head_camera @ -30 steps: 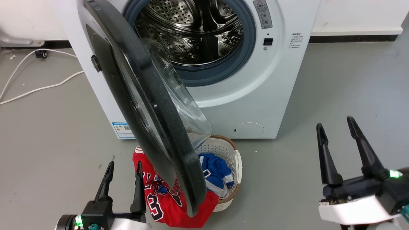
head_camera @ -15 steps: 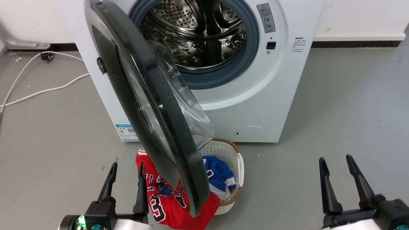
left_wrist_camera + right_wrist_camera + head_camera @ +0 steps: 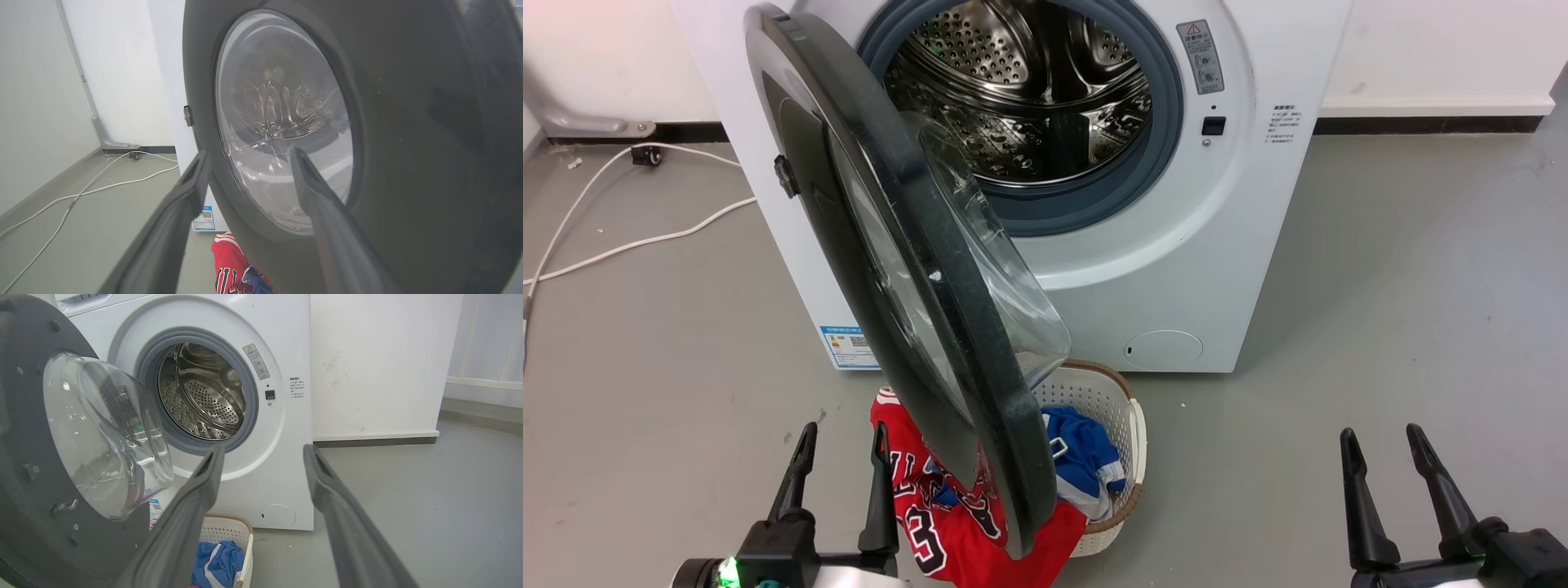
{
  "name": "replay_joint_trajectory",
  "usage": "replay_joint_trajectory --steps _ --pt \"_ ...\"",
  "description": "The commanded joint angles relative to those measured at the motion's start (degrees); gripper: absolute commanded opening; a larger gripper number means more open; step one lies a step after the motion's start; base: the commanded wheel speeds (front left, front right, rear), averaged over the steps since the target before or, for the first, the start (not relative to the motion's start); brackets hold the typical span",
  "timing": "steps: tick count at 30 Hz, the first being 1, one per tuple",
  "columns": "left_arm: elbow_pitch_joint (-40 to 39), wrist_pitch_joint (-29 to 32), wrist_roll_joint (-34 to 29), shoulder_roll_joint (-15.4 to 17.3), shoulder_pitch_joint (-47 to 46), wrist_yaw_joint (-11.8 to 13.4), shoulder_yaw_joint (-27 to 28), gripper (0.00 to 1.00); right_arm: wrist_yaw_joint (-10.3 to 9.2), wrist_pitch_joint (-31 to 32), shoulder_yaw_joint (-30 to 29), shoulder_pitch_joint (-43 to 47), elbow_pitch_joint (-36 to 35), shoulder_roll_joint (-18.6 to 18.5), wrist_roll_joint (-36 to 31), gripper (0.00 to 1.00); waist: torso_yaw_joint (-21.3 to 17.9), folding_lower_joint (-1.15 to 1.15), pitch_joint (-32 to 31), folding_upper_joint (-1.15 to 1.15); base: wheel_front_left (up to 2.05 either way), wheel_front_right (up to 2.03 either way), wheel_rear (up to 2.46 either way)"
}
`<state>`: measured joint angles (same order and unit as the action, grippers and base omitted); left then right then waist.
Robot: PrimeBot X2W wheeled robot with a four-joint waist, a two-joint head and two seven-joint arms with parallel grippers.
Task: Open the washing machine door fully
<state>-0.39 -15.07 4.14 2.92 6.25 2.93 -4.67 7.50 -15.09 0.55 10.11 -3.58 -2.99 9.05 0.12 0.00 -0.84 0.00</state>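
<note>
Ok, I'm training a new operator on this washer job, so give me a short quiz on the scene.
1. True or false: the left gripper is shut on the door.
2. What stands on the floor below the door's free edge? A) a bucket B) a laundry basket C) a stool
3. Which gripper is nearer the door?
Key: 1 false; 2 B; 3 the left.

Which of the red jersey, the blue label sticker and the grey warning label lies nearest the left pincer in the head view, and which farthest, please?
1. The red jersey, just right of the left pincer.
2. The blue label sticker, ahead, low on the washing machine front.
3. The grey warning label, high up, right of the drum.
</note>
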Motion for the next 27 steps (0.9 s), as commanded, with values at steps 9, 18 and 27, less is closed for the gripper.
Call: replay_joint_trajectory --steps 9,18,27 --pt "0.0 -0.2 -0.5 -0.1 0.8 0.9 0.5 1.00 -0.01 -0.1 0.7 0.7 0.3 0.2 0.6 1.00 -0.2 0.00 -0.1 0.00 0.00 0.00 0.00" --pt "0.3 -0.2 -1.0 -0.1 0.3 1.5 1.1 0.00 -0.01 -0.1 1.3 0.8 0.1 0.2 0.6 1.00 -0.3 0.00 0.1 0.00 0.00 0.00 0.00" --pt "-5.6 -0.1 -1.5 -0.1 -5.0 1.6 4.9 0.00 -0.01 -0.1 1.0 -0.3 0.0 0.2 1.0 1.00 0.0 0.00 0.6 0.00 0.00 0.00 0.00"
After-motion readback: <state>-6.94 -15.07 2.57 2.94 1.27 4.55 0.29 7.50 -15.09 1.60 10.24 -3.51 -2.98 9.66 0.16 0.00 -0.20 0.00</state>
